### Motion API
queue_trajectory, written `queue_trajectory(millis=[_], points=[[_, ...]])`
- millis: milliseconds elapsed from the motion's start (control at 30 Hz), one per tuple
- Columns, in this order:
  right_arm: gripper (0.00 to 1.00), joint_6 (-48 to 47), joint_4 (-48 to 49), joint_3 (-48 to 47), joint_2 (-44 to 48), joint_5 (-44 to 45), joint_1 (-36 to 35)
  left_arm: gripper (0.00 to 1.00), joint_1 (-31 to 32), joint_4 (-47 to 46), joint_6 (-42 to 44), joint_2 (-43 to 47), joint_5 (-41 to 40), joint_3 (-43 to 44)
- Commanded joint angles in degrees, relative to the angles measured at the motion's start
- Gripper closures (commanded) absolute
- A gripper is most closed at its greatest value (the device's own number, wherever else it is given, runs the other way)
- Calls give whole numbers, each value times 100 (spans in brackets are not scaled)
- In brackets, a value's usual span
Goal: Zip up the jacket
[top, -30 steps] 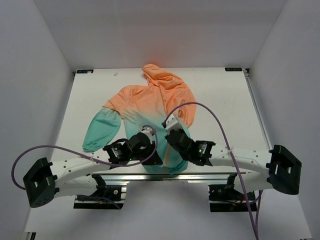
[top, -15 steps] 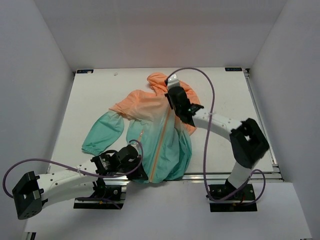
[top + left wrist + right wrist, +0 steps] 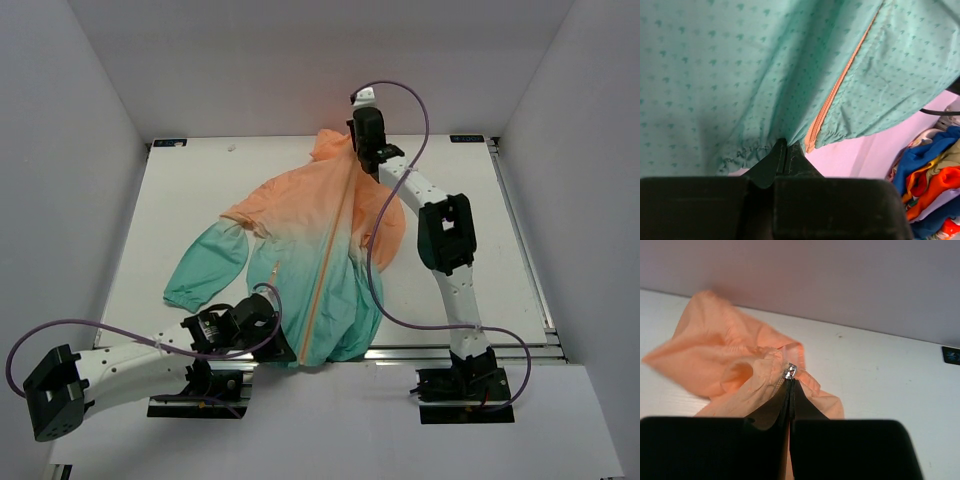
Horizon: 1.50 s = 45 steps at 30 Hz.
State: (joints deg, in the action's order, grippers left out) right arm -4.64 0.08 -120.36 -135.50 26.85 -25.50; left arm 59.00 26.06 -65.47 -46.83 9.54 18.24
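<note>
The jacket (image 3: pixel 300 240) lies flat on the table (image 3: pixel 190 180), hood far, hem near me, zipper (image 3: pixel 325 265) closed up to the collar. My left gripper (image 3: pixel 786 149) is clamped on the hem to anchor the cloth. My right gripper (image 3: pixel 790 385) is pinched tight on the slider (image 3: pixel 790 371) at the collar, keeping the track straight.

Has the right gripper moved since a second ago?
Yes. The right gripper, shut on the zipper pull, has travelled away from the table's near edge, up the jacket to its collar, close to the far edge.
</note>
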Motion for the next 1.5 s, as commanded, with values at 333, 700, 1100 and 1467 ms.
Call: queue_trajectory(millis=[333, 700, 1100, 1467], points=[[84, -423, 379, -280, -83, -778, 36, 81, 111, 1031, 43, -160, 41, 424], [11, -3, 1, 1627, 1911, -1042, -8, 2, 85, 3052, 369, -818, -3508, 3579], [11, 2449, -1614, 5624, 5972, -348, 159, 2, -4490, 1077, 3145, -2331, -2194, 4970], [11, 3216, -1941, 7860, 8988, 522, 159, 2, -5575, 742, 3234, -1760, -2334, 4214]])
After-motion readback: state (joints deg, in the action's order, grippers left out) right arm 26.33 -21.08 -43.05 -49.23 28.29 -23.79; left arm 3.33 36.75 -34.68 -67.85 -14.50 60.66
